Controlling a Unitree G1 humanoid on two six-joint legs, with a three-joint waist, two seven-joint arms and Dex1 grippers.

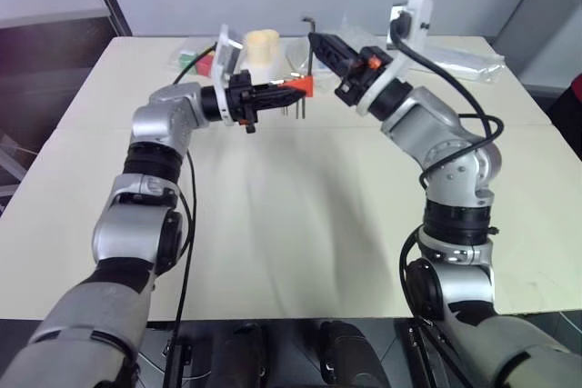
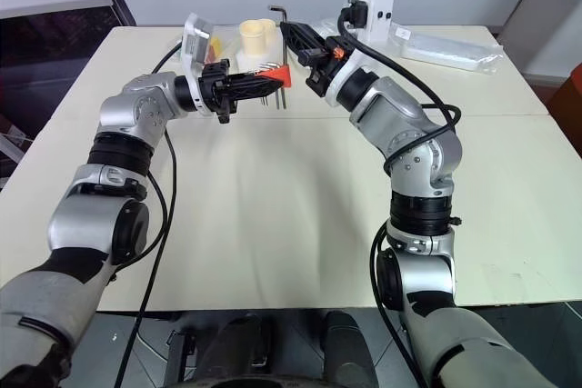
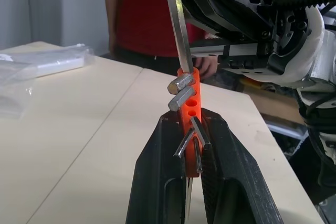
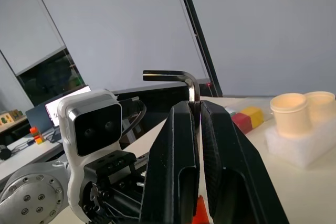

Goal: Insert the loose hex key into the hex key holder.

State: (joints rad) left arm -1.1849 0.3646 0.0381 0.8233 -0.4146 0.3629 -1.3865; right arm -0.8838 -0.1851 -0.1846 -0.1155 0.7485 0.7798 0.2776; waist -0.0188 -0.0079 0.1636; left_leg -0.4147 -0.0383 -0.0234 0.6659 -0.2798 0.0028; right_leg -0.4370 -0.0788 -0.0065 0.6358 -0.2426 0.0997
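Observation:
My left gripper [image 1: 291, 90] is shut on the hex key holder [image 1: 303, 86], a small red-orange block held above the far part of the table. In the left wrist view the hex key holder [image 3: 190, 103] stands upright between the black fingers [image 3: 157, 182], with short grey keys sticking out of it. My right gripper [image 1: 318, 41] is shut on the loose hex key [image 1: 310, 34], which hangs upright with its bent end on top [image 4: 173, 74]. The long leg of the loose hex key [image 3: 177, 19] comes down onto the holder's top end. Whether it sits in a hole is hidden.
The cream table [image 1: 300, 215] carries two cream cups on white foam [image 1: 264, 45], coloured blocks [image 1: 205, 63] and plastic bags [image 1: 464, 56] along its far edge. A person in a red top [image 3: 142, 14] stands beyond the table.

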